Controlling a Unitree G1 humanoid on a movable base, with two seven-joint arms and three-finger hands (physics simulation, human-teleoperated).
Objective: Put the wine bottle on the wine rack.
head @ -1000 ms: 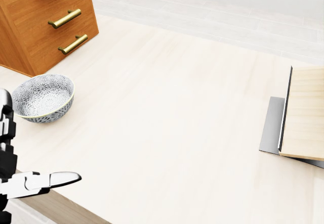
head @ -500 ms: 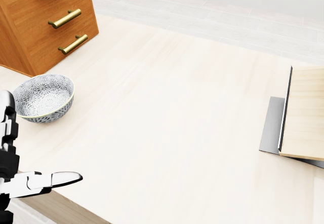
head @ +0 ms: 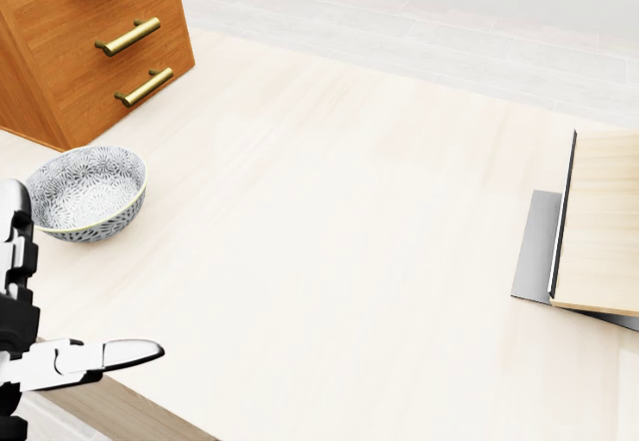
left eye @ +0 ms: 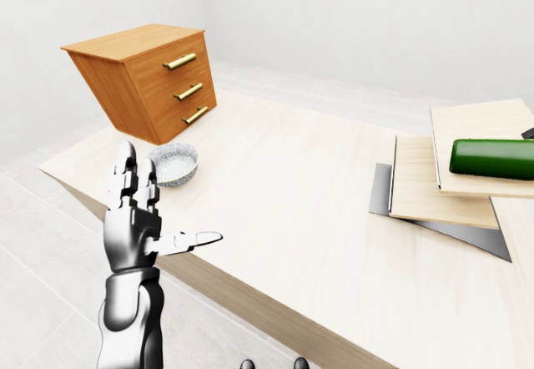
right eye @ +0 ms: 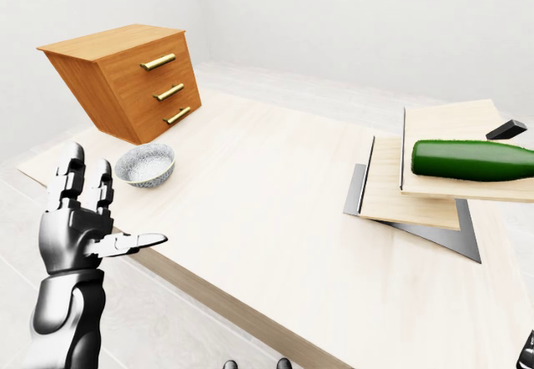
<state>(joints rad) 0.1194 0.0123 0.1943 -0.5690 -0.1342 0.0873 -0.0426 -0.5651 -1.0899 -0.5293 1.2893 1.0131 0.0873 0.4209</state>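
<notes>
Lying on the stepped light-wood wine rack at far right, the dark green wine bottle rests untouched; the silver left hand hovers spread near the patterned grey bowl.

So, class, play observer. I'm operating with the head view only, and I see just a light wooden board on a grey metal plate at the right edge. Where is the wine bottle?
Observer: The dark green wine bottle lies on its side on the upper board of the stepped wooden rack, at the right of the right-eye view.
Operator: Is a hand holding it?
Observer: No. The left hand stands upright with open fingers at the table's lower left edge, far from the bottle.
</notes>
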